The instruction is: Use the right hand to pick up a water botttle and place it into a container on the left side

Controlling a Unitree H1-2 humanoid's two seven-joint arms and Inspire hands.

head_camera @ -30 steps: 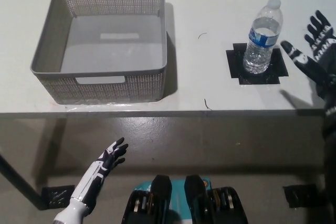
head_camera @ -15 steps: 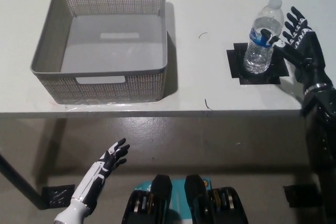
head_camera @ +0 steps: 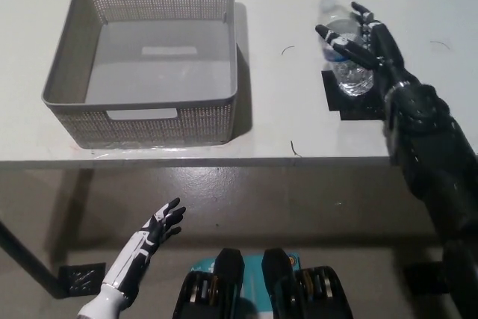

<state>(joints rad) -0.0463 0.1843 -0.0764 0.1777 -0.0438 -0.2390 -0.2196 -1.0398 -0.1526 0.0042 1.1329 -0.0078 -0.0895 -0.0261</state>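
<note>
A clear water bottle (head_camera: 349, 74) with a blue label stands on a black tape square (head_camera: 362, 104) at the table's right, leaning toward the left. My black right hand (head_camera: 364, 41) reaches in from the right and is open around the bottle's upper half, thumb across its front and fingers behind. The bottle's base still touches the tape. The grey perforated basket (head_camera: 142, 102) sits on the left side of the table with nothing in it. My white left hand (head_camera: 155, 231) rests low at the lower left, below the table's front edge, fingers apart and holding nothing.
The white table (head_camera: 284, 132) has its front edge running across the middle of the picture. Bare tabletop lies between the basket and the bottle. A small dark scrap (head_camera: 296, 149) lies near the front edge. Grey floor shows below.
My right hand has moved left from beside the bottle and is now open around it. The bottle has tipped and shifted to the left. The left hand has stayed in place.
</note>
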